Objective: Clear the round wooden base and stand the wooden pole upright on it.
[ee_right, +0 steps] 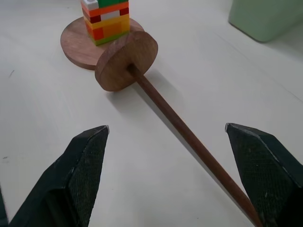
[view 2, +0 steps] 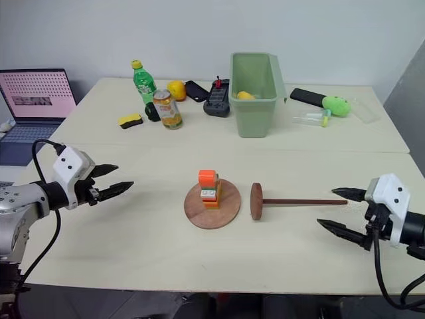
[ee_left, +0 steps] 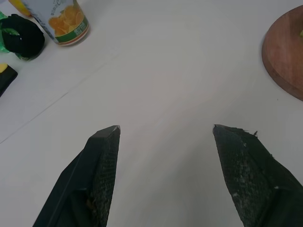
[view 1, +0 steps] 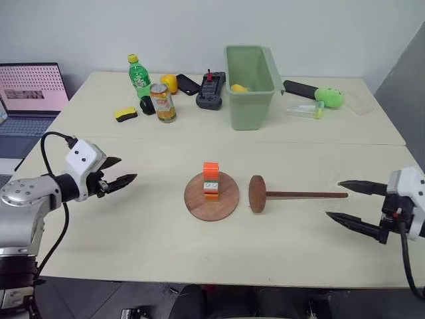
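Note:
The round wooden base (view 1: 227, 201) lies flat at the table's middle, and a small orange, white and green block stack (view 1: 210, 181) stands on it. Just to its right the wooden pole (view 1: 305, 195) lies on its side, its disc end (view 1: 257, 193) near the base and its rod pointing right. My right gripper (view 1: 333, 199) is open at the rod's free tip, its fingers well above the tip and not touching it. In the right wrist view the pole (ee_right: 156, 97) runs between the open fingers toward the base (ee_right: 75, 42). My left gripper (view 1: 128, 168) is open and empty, well left of the base.
Along the far side stand a green bin (view 1: 249, 86), a drink can (view 1: 163, 102), a green bottle (view 1: 139, 76), a yellow-black sponge (view 1: 125, 113), black devices (view 1: 210, 92) and a green toy (view 1: 329, 97). A laptop (view 1: 30, 93) sits off the table's left.

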You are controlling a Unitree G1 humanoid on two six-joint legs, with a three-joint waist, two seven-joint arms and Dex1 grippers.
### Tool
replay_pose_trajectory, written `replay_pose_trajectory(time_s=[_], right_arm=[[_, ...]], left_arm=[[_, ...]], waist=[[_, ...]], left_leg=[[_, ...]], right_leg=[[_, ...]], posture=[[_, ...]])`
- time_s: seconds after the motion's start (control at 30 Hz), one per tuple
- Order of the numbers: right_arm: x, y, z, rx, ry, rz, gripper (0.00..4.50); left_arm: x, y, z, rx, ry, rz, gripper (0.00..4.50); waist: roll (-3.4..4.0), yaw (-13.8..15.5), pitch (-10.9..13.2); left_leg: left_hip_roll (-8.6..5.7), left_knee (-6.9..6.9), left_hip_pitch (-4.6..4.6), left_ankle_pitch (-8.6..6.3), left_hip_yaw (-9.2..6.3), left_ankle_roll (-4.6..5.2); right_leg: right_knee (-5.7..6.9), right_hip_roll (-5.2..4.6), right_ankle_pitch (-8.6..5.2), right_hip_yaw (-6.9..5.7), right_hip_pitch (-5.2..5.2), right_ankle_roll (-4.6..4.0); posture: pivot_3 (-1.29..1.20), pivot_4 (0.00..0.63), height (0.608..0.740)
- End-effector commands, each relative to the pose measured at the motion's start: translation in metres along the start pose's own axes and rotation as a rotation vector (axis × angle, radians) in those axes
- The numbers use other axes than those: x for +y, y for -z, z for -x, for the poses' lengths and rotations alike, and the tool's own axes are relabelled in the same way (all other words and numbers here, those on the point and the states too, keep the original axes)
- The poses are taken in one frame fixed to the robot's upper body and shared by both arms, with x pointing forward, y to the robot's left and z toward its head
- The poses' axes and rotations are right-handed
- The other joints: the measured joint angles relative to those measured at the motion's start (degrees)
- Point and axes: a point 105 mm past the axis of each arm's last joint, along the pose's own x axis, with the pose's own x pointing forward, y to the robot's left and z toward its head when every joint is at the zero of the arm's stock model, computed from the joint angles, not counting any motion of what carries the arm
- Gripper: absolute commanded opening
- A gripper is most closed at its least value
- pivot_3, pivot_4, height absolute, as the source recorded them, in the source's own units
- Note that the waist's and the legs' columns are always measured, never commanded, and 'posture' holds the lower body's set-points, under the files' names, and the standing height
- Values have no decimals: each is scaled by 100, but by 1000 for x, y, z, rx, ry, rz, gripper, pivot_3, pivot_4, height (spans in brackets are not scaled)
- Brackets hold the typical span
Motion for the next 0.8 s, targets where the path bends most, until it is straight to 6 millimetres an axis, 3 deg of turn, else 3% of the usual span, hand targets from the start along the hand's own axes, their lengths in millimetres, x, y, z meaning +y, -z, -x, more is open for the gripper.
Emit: replay_pose_trajectory(time_s=[0.03, 0.47, 0.63, 0.7, 0.8], right_arm=[[3, -16, 4, -22, -19, 49, 4125], [8, -22, -5, -63, -36, 48, 4125], [12, -30, -7, -84, -49, 45, 4125], [18, -32, -9, -89, -71, 28, 4125], [28, -38, -14, -106, -108, -5, 4125]], left_arm=[[0, -22, 6, -64, 28, -48, 3245], [-9, -46, 2, -151, 152, -83, 3245], [-35, -56, 2, -124, 371, -91, 4102], [-44, -71, -3, -168, 422, -105, 4426], [-52, -90, -14, -233, 476, -107, 4426]], waist=[[0, 0, 0], [-1, -2, 1], [-1, -8, 1], [-1, -2, 2], [-2, 36, 3]], left_leg=[[0, 0, -1, 0, 0, 0], [0, 2, -1, 0, 1, 0], [-1, 3, -2, 0, 2, 0], [-2, 2, -3, 0, 2, 0], [-3, 25, -20, 0, -2, 0]], right_leg=[[0, 0, 0, 0, 0, 0], [0, 0, 0, 0, 0, 0], [0, 9, 0, -1, 0, 0], [0, 10, 0, 0, 0, 0], [3, 11, 0, -12, 0, 0]], posture=[[0, 150, 740], [0, 150, 740], [0, 150, 740], [0, 150, 740], [0, 150, 740]])
